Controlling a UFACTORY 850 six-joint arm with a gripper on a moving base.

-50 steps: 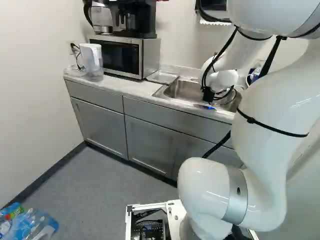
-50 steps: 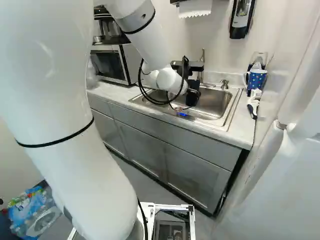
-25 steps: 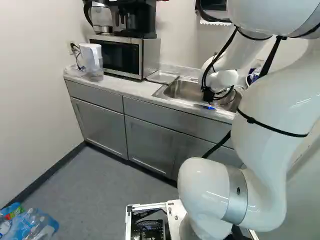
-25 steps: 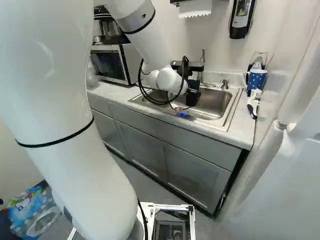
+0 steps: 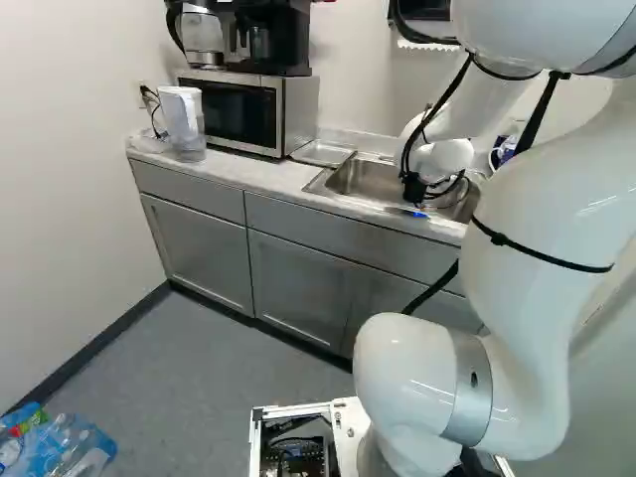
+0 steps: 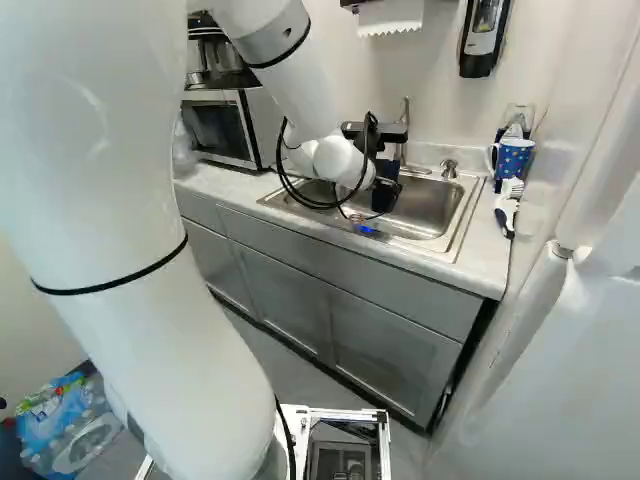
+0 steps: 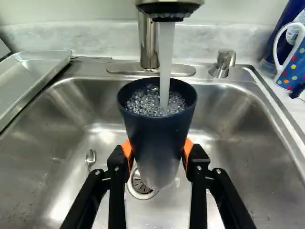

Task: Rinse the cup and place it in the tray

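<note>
My gripper [image 6: 378, 150] is over the sink at the middle of the right base view, its fingertips hidden there. In the wrist view the gripper [image 7: 157, 155] is shut on a dark blue cup [image 7: 156, 126], an orange pad against each side. The cup stands mouth up above the drain, under the faucet [image 7: 169, 9]. A stream of water runs into it, and bubbly water shows inside near the rim. The metal tray [image 7: 35, 78] lies beside the sink [image 7: 71, 143]; it also shows as a flat tray [image 5: 320, 152] between microwave and sink in the left base view.
A spoon-like utensil [image 7: 90, 157] lies in the basin. A polka-dot mug [image 6: 513, 160] and a white-and-blue brush [image 6: 507, 207] are on the counter right of the sink. The microwave [image 5: 238, 111] and a pitcher [image 5: 183, 119] stand farther left.
</note>
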